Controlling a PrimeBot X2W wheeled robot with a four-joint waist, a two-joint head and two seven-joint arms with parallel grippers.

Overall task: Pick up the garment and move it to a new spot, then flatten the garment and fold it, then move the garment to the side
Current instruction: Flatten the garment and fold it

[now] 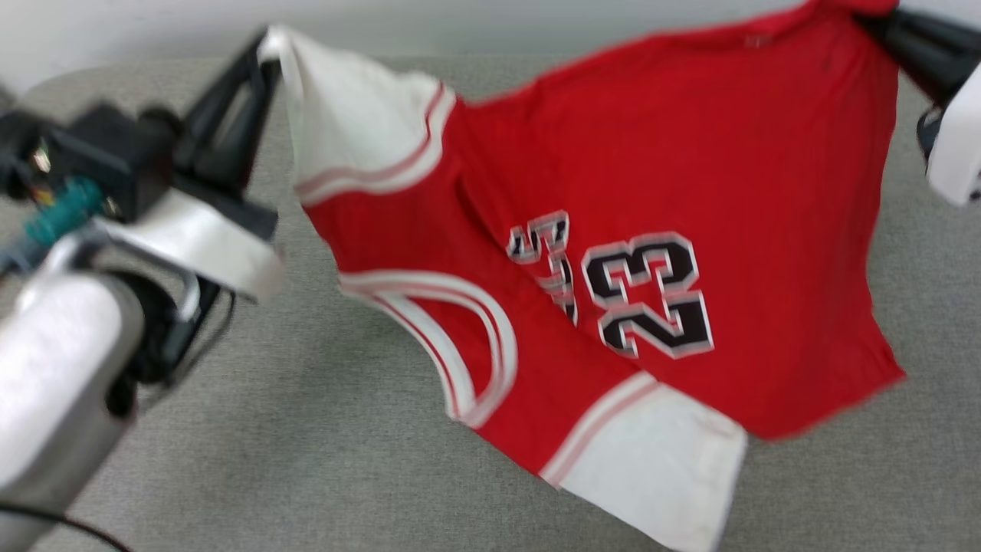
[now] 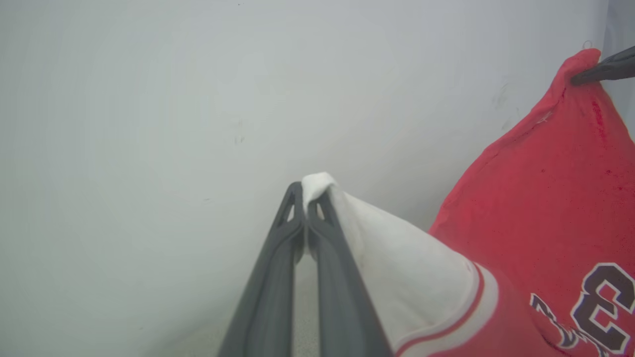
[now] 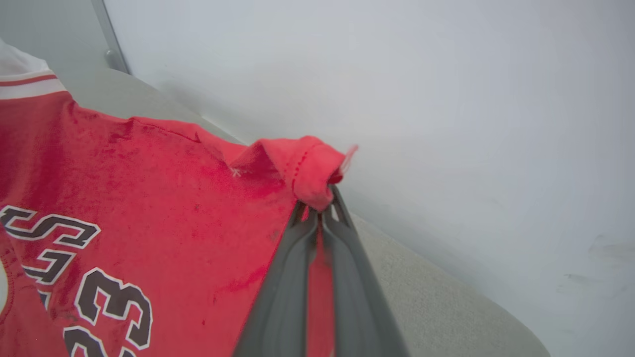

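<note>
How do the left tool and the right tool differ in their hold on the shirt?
The left tool pinches a white sleeve; the right tool pinches a red corner. The sleeve pokes out beyond the left tool; red cloth folds over the right tool's end. Both are shut on the shirt.

The garment (image 1: 728, 153) is red, its sleeves (image 1: 352, 115) at 10 and 5 o'clock white with red stripes, its numerals (image 1: 651, 295) black outlined white. The worktop (image 1: 306, 429) is flecked grey, the wall (image 2: 149, 99) pale grey.
</note>
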